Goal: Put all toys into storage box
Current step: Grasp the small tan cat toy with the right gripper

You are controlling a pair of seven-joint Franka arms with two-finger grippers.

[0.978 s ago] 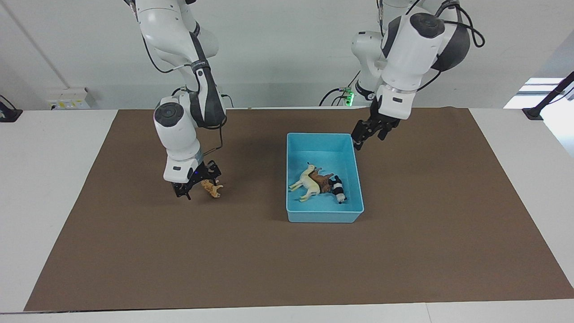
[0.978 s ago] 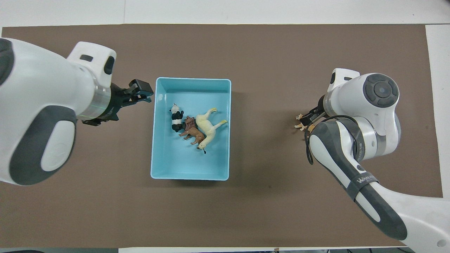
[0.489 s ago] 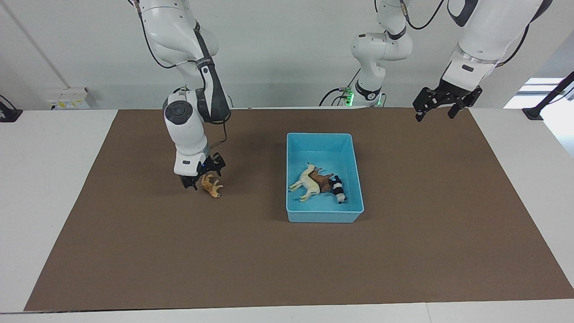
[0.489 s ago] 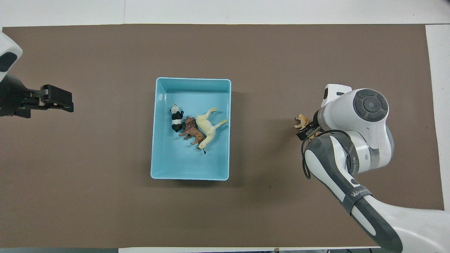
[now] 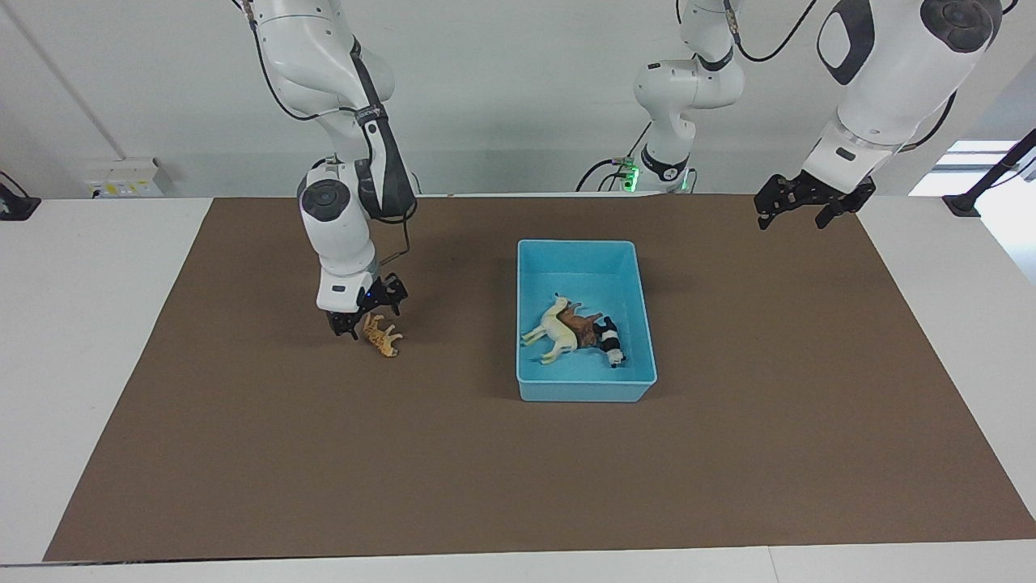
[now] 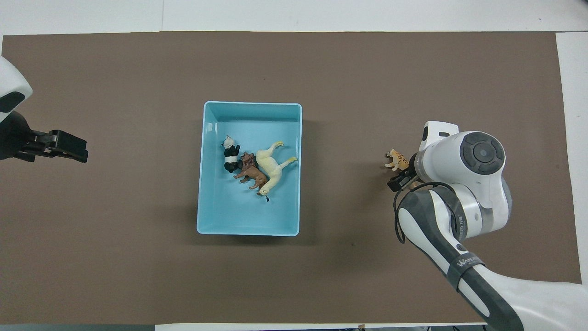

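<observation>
The light blue storage box (image 5: pixel 583 244) (image 6: pixel 252 104) stands mid-mat. In it lie the cream-white llama (image 5: pixel 554 333) (image 6: pixel 271 170), the brown toy (image 5: pixel 582 325) (image 6: pixel 251 171) and the panda (image 5: pixel 609 341) (image 6: pixel 231 154), side by side. The orange spotted toy (image 5: pixel 383 337) (image 6: pixel 398 159) lies on the mat toward the right arm's end. My right gripper (image 5: pixel 366 317) (image 6: pixel 400 178) is open and low, right beside it; I cannot tell whether they touch. My left gripper (image 5: pixel 797 209) (image 6: pixel 69 149) is open, empty and raised over the mat's left-arm end.
A brown mat (image 5: pixel 486 486) (image 6: pixel 321 69) covers most of the white table (image 5: pixel 81 324). A white socket box (image 5: pixel 123 178) sits on the wall near the right arm's end. A black mount (image 5: pixel 963 206) stands at the table's left-arm end.
My left gripper has drawn away from the box's corner to the left-arm end of the mat and risen. My right gripper has shifted slightly beside the orange toy, which has stayed put.
</observation>
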